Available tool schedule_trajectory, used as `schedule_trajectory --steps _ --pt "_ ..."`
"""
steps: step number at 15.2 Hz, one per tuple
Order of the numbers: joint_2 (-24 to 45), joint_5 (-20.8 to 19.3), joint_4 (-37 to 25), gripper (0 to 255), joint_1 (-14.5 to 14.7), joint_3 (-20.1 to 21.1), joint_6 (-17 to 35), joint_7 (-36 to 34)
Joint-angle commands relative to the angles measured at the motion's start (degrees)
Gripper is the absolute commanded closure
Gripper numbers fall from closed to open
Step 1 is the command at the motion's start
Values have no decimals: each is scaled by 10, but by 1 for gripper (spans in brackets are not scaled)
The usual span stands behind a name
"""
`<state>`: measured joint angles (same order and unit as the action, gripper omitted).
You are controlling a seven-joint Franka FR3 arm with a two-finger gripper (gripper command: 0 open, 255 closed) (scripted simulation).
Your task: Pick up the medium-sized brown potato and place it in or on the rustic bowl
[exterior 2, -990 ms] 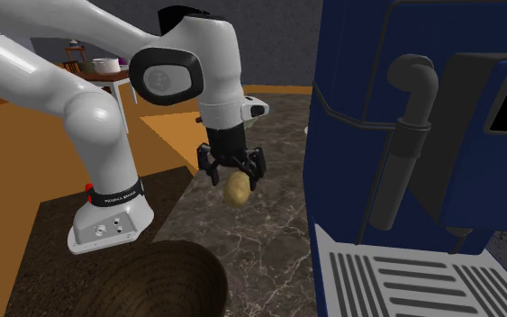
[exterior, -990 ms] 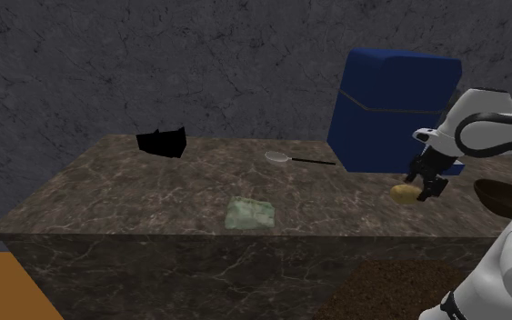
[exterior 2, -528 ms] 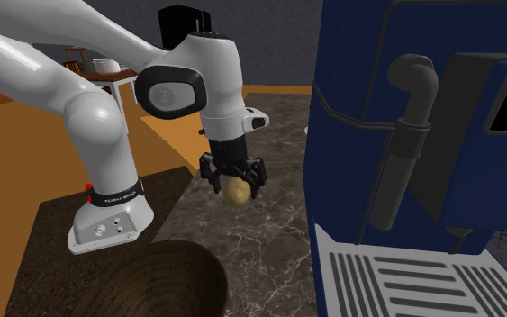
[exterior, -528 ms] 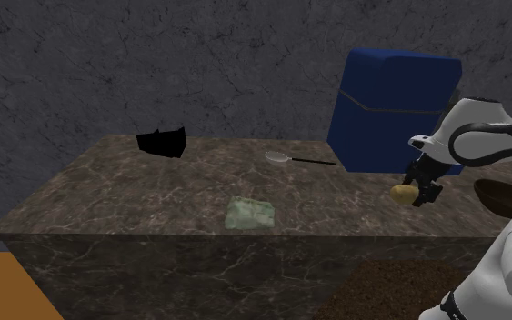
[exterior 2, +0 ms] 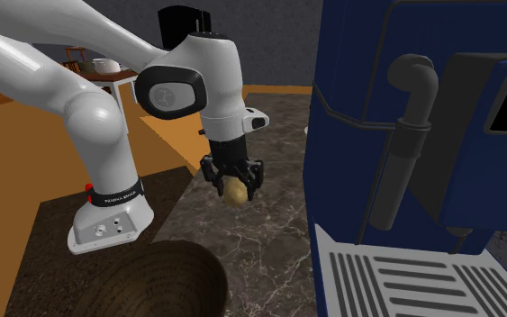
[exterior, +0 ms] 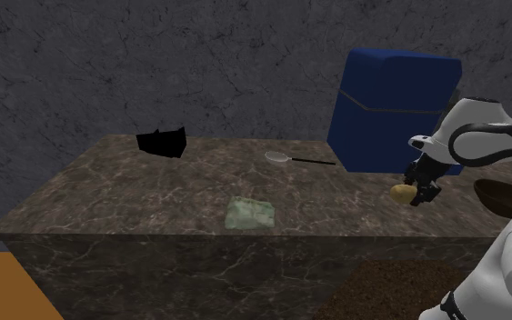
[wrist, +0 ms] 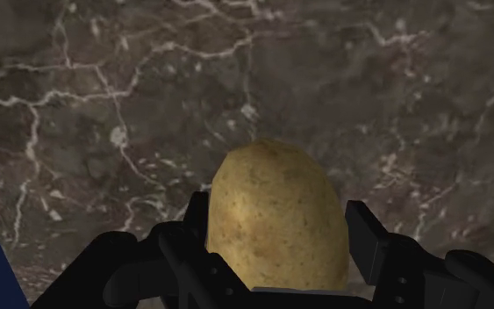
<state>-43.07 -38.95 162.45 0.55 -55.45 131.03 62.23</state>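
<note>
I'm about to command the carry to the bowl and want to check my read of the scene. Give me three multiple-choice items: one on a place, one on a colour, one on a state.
1. Where does the spoon lie?
A. In the bowl.
B. On the countertop, beside the coffee machine.
C. On the green cloth.

2. What colour is the coffee machine?
A. Red.
B. White.
C. Blue.

3. How is the gripper?
A. Shut on the potato.
B. Open above the potato.
C. Shut on nothing.

Answers:
1 B: the spoon rests on the bare veined countertop by the machine.
2 C: its body is deep blue.
3 A: in the wrist view the fingers clasp the potato's sides.
</note>
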Motion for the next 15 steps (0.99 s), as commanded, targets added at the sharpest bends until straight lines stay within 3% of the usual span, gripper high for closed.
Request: schedule_trajectory --steps 1,6,15 --pt "0 0 0 255 0 0 0 0" --pt "0 0 0 255 0 0 0 0" --pt "-58 37 -33 255 -12 60 -93 2"
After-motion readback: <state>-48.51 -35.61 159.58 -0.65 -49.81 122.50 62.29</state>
